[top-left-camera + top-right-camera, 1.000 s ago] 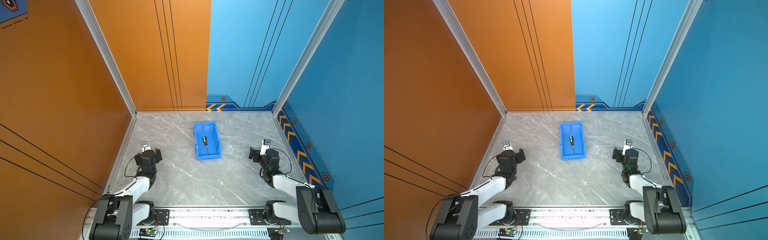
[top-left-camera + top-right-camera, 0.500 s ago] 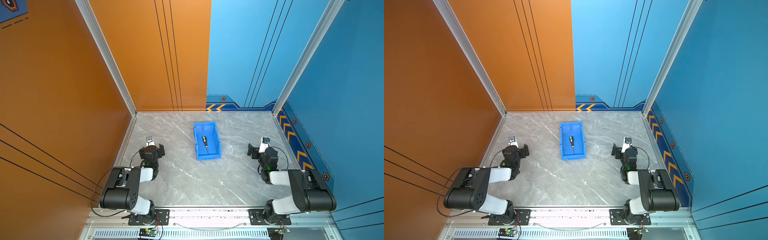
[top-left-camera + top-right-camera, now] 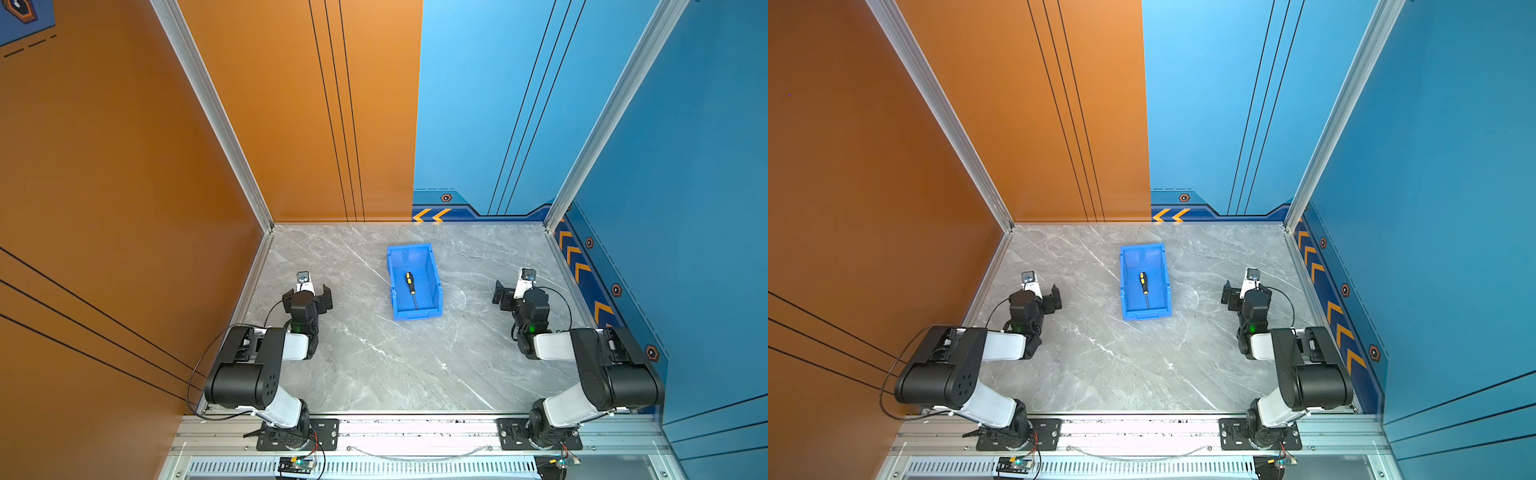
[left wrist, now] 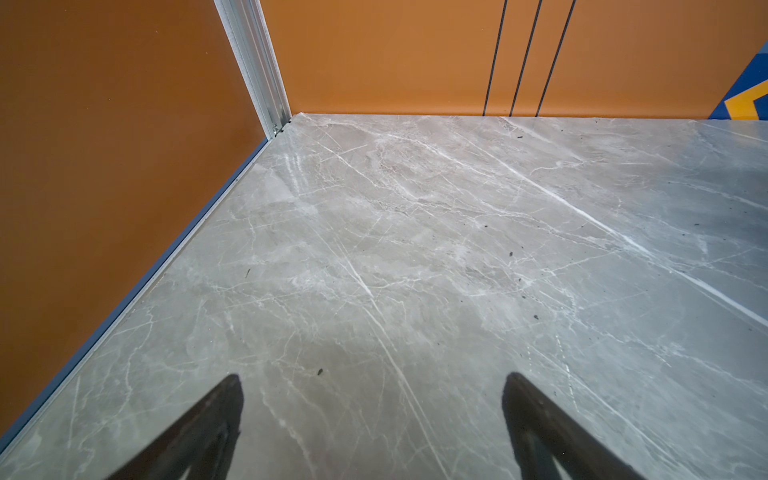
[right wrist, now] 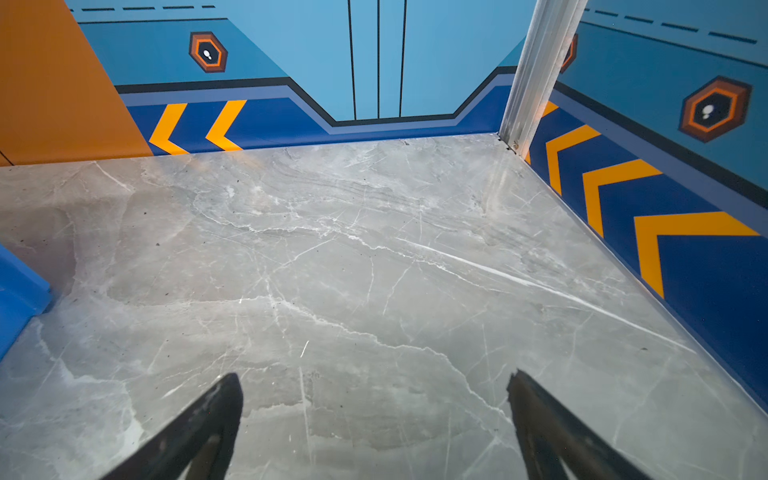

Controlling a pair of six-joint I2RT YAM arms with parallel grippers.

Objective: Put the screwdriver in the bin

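The bright blue bin (image 3: 391, 286) (image 3: 1123, 286) stands in the middle of the grey marble table, its lowered short end toward the front. The screwdriver (image 3: 411, 284) (image 3: 1144, 286) lies flat on the bin's floor, its black and yellow handle toward the back wall. My left gripper (image 3: 308, 296) (image 3: 1039, 297) (image 4: 374, 380) rests low at the left, well away from the bin, open and empty. At the right my right gripper (image 3: 518, 292) (image 3: 1244, 294) (image 5: 374, 377) is also open and empty. One corner of the bin (image 5: 16, 291) shows in the right wrist view.
Orange walls (image 3: 124, 187) close the left and back left. Blue walls (image 3: 685, 187) close the back right and right. A metal rail (image 3: 415, 428) carrying both arm bases runs along the front edge. Bare marble (image 4: 415, 249) lies ahead of each gripper.
Both arms have folded up, their big elbow links rising over the front of the table. The grippers slid a little toward the back. Bin and screwdriver have not moved.
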